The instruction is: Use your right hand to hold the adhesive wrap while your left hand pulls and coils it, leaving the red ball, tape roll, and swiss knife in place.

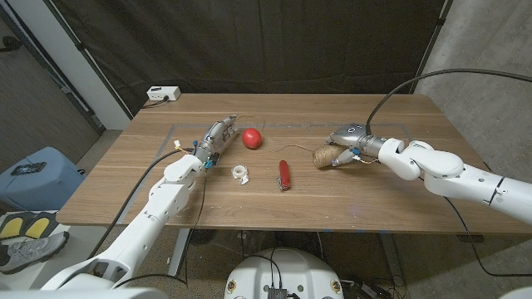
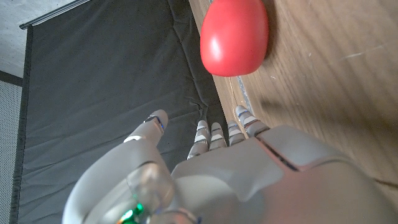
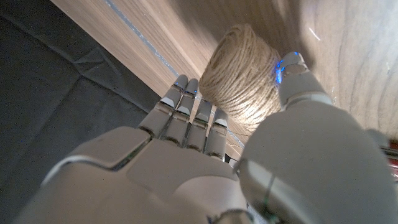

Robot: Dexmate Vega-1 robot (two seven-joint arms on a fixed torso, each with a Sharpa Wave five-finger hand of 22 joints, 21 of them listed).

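Observation:
The adhesive wrap [image 1: 322, 156] is a tan, twine-like roll lying on its side on the right half of the table. My right hand [image 1: 353, 139] is at it. In the right wrist view the roll [image 3: 242, 74] sits between the thumb and the straight fingers [image 3: 186, 106] of that hand [image 3: 205, 162], which holds it. My left hand [image 1: 214, 137] lies at the left with fingers stretched out and nothing in it, just left of the red ball [image 1: 252, 138]. The ball [image 2: 234, 37] lies beyond that hand's fingertips [image 2: 214, 134]. A white tape roll [image 1: 241, 173] and a red swiss knife [image 1: 283, 175] lie between the hands.
The wooden table [image 1: 374, 191] carries faint marked lines. A white box [image 1: 163, 94] sits at its far left corner. A black curtain hangs behind it. A blue bin [image 1: 37, 170] and shoes stand on the floor at the left.

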